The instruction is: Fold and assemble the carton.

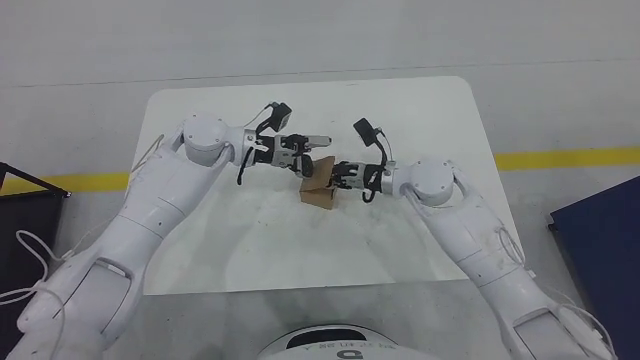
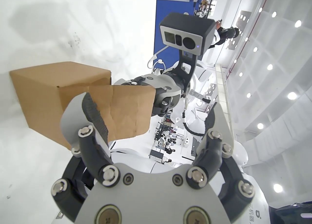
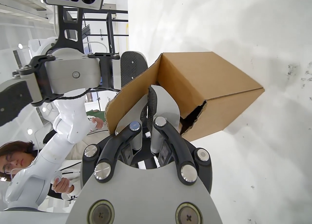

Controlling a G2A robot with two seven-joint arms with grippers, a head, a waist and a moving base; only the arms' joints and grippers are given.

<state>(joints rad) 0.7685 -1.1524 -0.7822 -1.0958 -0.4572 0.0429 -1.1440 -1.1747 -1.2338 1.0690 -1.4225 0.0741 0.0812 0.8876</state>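
The carton (image 1: 318, 196) stands near the middle of the white table (image 1: 250, 240), well in from every edge. It is a small brown cardboard box standing upright, and its open end faces up. In the left wrist view the carton (image 2: 48, 93) has one flap (image 2: 129, 110) standing out from that open end, creased and slightly torn along its free edge. The right wrist view shows the carton (image 3: 207, 81) with a ragged tear at one corner of the opening. The right gripper (image 3: 152, 89) comes in from the table's right side with its fingers drawn together, tips at the mouth of the box beside the flap (image 3: 131, 95). Whether cardboard lies between the fingers cannot be made out. The left gripper (image 2: 150, 103) comes from the left with its fingers spread wide, and one ribbed pad (image 2: 95, 115) lies against the outer face of the flap. Seen from above, the left gripper (image 1: 315, 152) and the right gripper (image 1: 338, 173) meet over the carton's far end.
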